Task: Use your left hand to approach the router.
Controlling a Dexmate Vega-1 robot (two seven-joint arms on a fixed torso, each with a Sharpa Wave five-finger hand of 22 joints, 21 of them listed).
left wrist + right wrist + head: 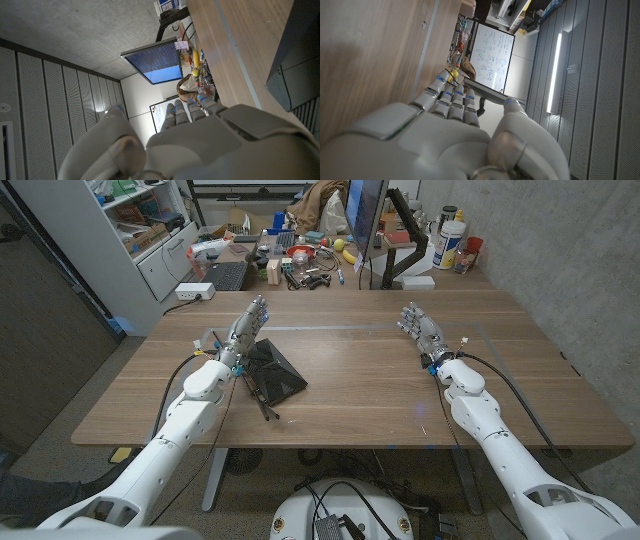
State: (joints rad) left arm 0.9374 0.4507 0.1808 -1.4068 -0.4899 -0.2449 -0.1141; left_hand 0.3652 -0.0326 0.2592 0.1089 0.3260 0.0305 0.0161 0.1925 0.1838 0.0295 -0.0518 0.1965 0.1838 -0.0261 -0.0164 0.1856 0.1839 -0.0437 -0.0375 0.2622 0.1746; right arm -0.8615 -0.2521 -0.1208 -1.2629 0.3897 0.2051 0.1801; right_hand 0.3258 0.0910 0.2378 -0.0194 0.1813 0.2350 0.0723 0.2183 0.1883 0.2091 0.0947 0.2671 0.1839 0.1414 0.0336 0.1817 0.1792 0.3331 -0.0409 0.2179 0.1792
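Note:
The router (274,369) is a flat black wedge with thin antennas, lying on the wooden table (360,395) left of the middle. My left hand (246,324) stands on edge just behind its left corner, fingers straight and holding nothing. A dark corner of the router (299,60) appears in the left wrist view beside the hand (200,145). My right hand (422,330) waits on the right side of the table, fingers extended and empty, seen close up in the right wrist view (445,135).
The back of the table and a desk behind it hold clutter: a monitor (366,220) on its arm, bottles (452,240), small tools and a white power strip (195,291). A white shelf unit (110,240) stands at the back left.

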